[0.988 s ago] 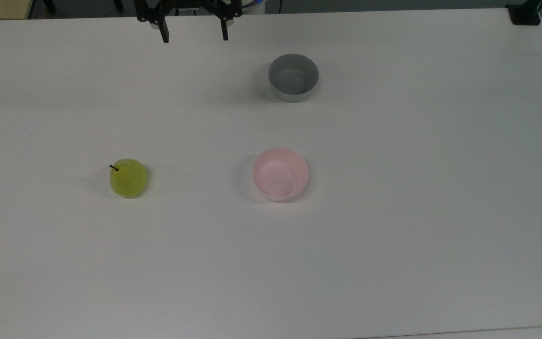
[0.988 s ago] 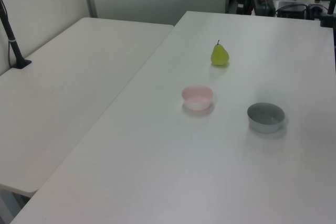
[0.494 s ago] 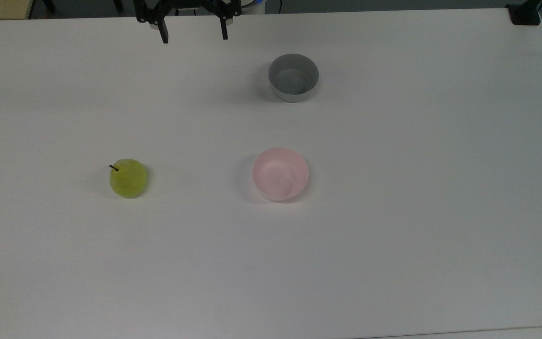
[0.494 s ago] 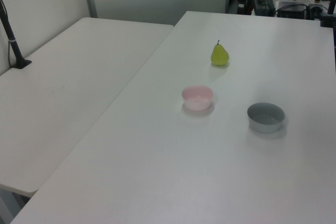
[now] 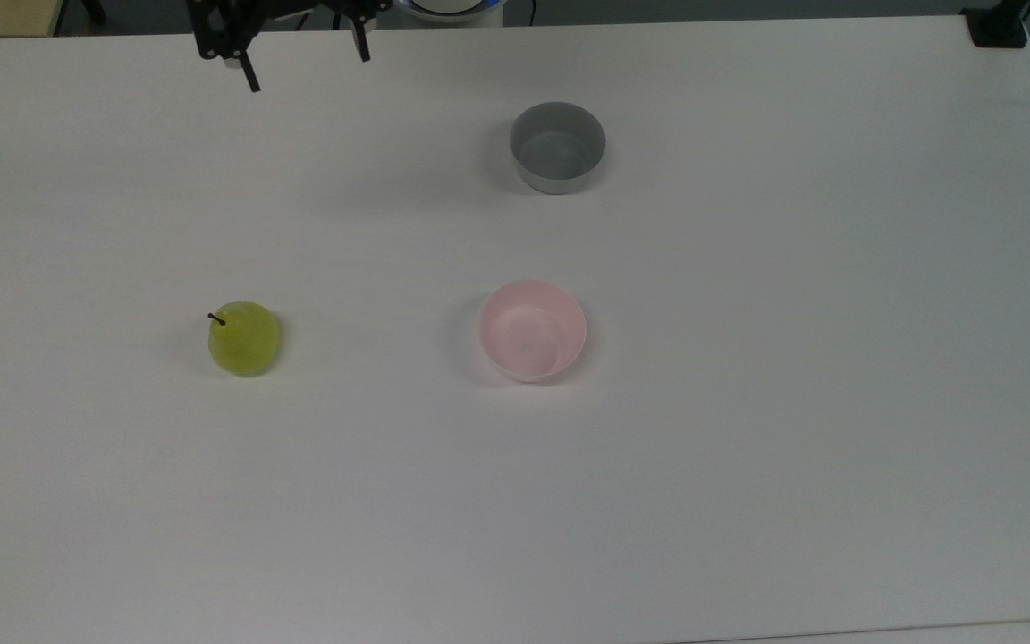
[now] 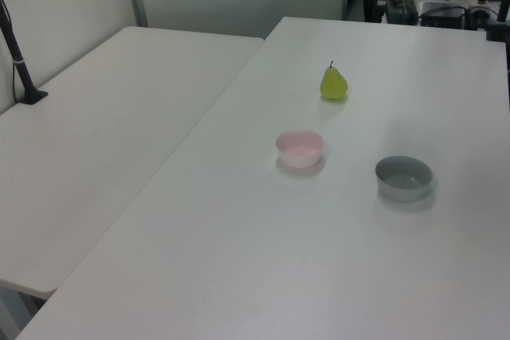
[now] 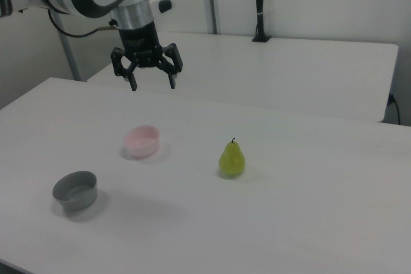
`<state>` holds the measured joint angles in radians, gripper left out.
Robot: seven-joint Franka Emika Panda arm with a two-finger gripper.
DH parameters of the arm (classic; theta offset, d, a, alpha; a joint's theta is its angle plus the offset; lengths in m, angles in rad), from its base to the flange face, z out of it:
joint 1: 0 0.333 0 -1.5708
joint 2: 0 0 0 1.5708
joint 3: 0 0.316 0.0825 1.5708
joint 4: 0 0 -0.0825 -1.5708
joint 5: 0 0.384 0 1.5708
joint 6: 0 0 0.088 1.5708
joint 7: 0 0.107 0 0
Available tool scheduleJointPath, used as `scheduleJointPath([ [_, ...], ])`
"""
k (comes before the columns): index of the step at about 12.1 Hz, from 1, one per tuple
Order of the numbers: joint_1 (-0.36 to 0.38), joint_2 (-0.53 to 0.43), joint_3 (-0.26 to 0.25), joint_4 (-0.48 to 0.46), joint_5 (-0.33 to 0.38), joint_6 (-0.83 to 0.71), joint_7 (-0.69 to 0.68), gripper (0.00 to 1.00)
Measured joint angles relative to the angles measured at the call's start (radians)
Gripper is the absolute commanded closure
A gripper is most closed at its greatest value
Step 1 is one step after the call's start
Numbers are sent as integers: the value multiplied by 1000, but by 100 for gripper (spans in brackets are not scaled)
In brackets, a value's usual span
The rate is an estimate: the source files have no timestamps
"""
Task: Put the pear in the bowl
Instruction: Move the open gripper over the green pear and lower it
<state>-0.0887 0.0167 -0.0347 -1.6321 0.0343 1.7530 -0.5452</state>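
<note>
Three things sat on the white desk (image 5: pixel 747 447), well apart from one another. Going from the top view's left, the pear (image 5: pixel 244 338) stood upright on the bare surface, its short dark stem pointing toward the top view's upper left, with nothing touching it. To its right in the top view lay the pink bowl (image 5: pixel 532 330), mouth up and with nothing in it, and farther up the top view, nearly in line with it, the grey bowl (image 5: pixel 557 147), likewise mouth up.

The gripper (image 5: pixel 305 70) hung above the desk's far edge at the top view's upper left, well apart from the pear and from both bowls. Its two black fingers (image 5: pixel 250 75) were spread wide and held nothing.

In the left view the pear (image 6: pixel 334 84) stood farthest back, the pink bowl (image 6: pixel 300 148) nearer and to the left view's left, and the grey bowl (image 6: pixel 404 177) to the left view's right.

In the right view the order ran grey bowl (image 7: pixel 75 190), pink bowl (image 7: pixel 142 141), pear (image 7: pixel 232 158), with the gripper (image 7: pixel 151 81) raised in the air behind the pink bowl, pointing down, jaws wide.
</note>
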Motion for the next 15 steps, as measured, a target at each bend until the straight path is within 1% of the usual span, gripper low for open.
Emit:
scheduleJointPath([
  [2, -18, 12, -4, 0, -28, 0, -40, 0],
  [5, -51, 38, -11, 0, -44, 0, -44, 0],
  [8, -66, 79, -45, 1, -44, 49, -41, 0],
  [10, -67, 104, -60, 0, -43, 94, 0, 0],
  [15, -64, 186, -62, -1, -44, 185, 191, 0],
])
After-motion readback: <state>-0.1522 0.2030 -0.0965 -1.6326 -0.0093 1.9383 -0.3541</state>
